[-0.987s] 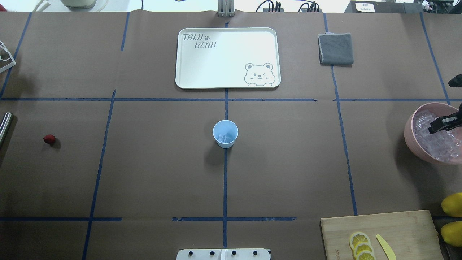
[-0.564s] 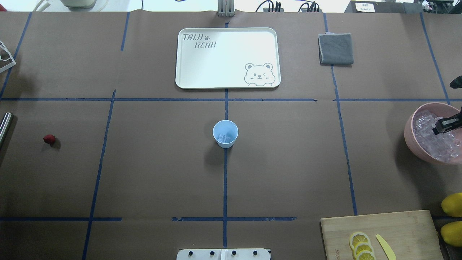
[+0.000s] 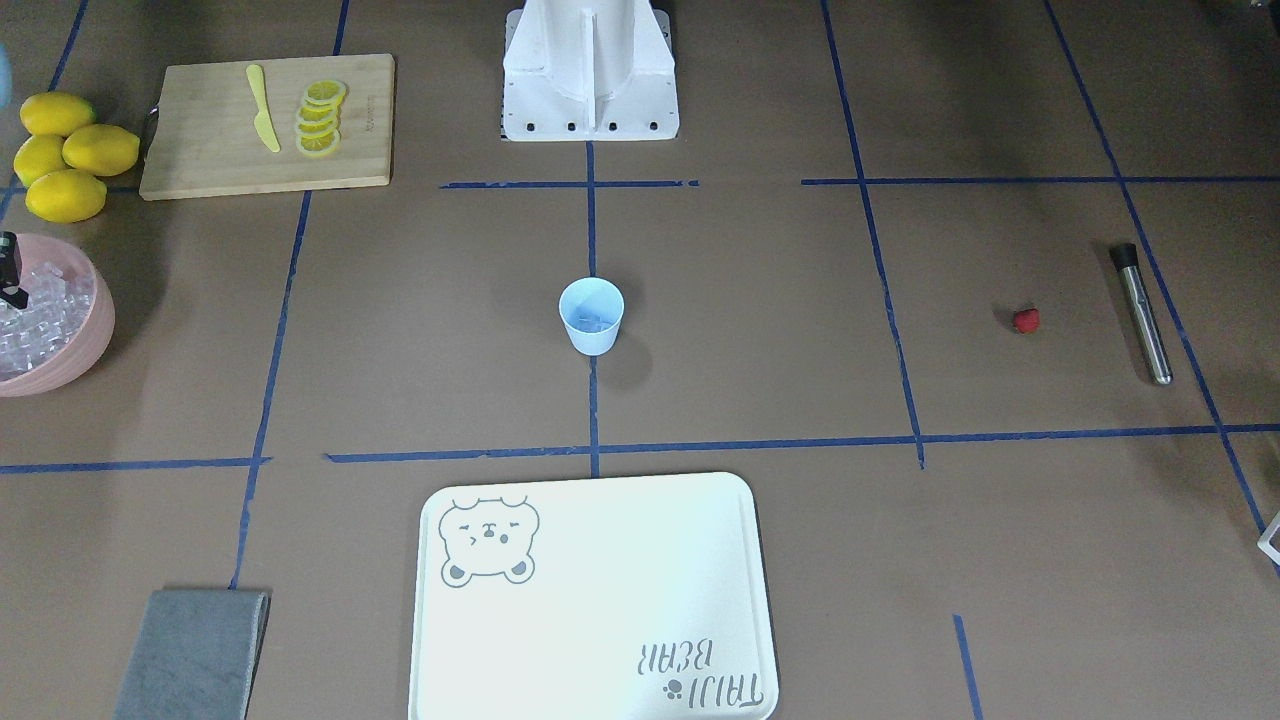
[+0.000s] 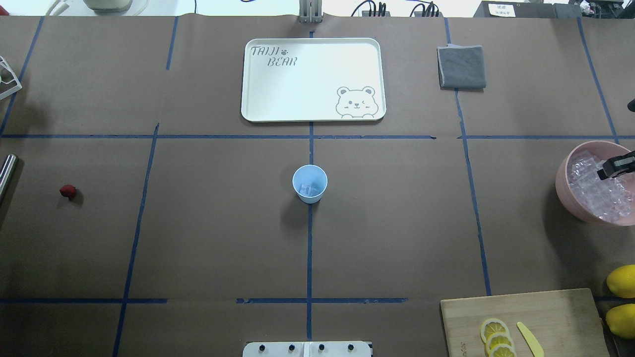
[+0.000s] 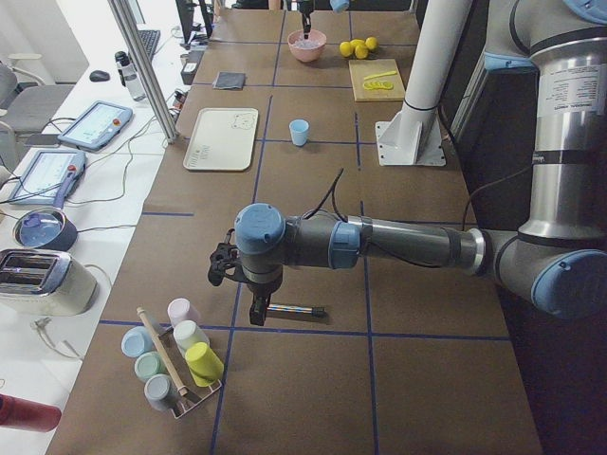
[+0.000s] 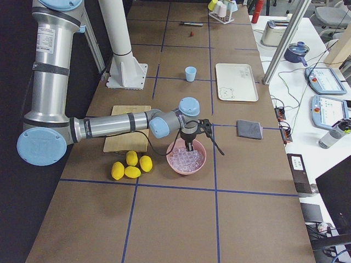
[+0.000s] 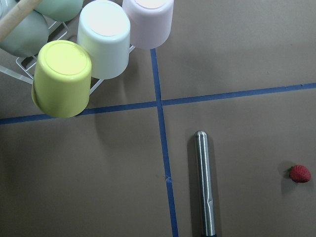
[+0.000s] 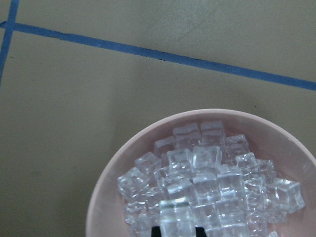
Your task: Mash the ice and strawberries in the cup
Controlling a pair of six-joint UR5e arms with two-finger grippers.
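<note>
The light blue cup (image 4: pixel 310 183) stands upright mid-table with a few ice cubes (image 4: pixel 308 189) inside. One red strawberry (image 4: pixel 68 191) lies on the paper far left, and shows in the left wrist view (image 7: pixel 300 174) too. My right gripper (image 4: pixel 615 167) hangs over the pink bowl (image 4: pixel 563 186) of ice (image 4: pixel 593 193). In the right wrist view an ice cube (image 8: pixel 177 217) sits between its dark fingertips (image 8: pixel 156 231). My left gripper (image 5: pixel 254 311) hovers over the steel muddler (image 7: pixel 205 182); I cannot tell whether it is open or shut.
A white bear tray (image 4: pixel 258 111) lies beyond the cup, with a grey cloth (image 4: pixel 461 67) to its right. A cutting board (image 4: pixel 545 307) with lemon slices and a yellow knife, plus whole lemons (image 4: pixel 622 280), sits near right. A cup rack (image 7: pixel 74 59) stands far left.
My right gripper has risen a little at the right edge of the overhead view, over the bowl. The cup, the strawberry and the muddler have stayed put.
</note>
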